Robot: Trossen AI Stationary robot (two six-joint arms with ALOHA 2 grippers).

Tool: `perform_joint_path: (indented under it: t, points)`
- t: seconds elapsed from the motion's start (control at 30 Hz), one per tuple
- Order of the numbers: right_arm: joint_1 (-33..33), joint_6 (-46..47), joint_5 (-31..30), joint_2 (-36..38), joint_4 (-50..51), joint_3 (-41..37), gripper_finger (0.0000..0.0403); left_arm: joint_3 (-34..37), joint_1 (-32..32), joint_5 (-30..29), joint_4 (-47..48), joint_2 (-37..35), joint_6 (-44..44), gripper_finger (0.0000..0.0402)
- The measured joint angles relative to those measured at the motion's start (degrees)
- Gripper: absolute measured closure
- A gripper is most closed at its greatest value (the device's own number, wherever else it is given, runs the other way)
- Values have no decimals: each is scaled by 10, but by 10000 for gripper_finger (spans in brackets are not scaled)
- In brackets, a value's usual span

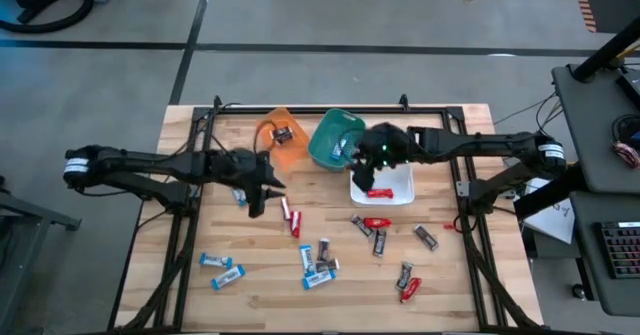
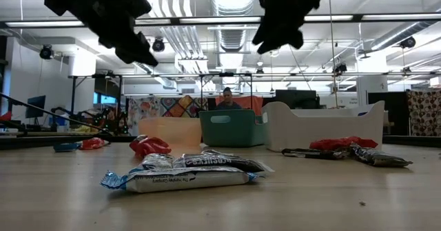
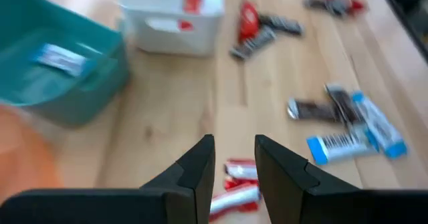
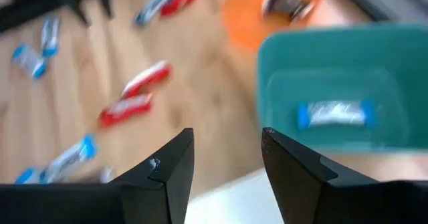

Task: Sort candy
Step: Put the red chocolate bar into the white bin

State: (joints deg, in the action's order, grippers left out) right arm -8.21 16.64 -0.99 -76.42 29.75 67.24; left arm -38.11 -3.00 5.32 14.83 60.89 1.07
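Right end effector (image 1: 372,165) hovering above white bin (image 1: 400,187), fingers apart, empty. Left end effector (image 1: 257,207) lowering, fingers narrowly apart, empty; centring over red candy (image 3: 231,196) advisable before closing.

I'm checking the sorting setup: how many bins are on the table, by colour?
Orange bin: 1
Teal bin: 1
White bin: 1
Total: 3
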Motion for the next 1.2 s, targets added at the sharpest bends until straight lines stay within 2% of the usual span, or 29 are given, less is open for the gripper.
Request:
perform_joint_path:
  t: [0.1, 0.23, 0.4, 0.53, 0.63, 0.83, 1.2]
  points:
    - [36, 8, 0, -6, 85, 34, 245, 0, 23, 0, -1, 25, -7, 310]
    - [76, 15, 0, -8, 131, 49, 247, 0, 38, 0, 15, 56, -3, 297]
    - [100, 49, 8, -8, 171, 55, 230, 0, 41, -12, 43, 93, -11, 246]
    - [101, 60, 37, -8, 186, 48, 206, 0, 47, -35, 78, 123, -62, 200]
    - [101, 61, 41, -8, 185, 41, 189, -1, 49, -34, 73, 140, -93, 184]
    - [101, 60, 41, -8, 185, 30, 169, -1, 48, -92, 56, 168, -151, 186]
    - [101, 59, 41, -9, 184, 27, 167, -1, 48, -94, 10, 238, -215, 201]
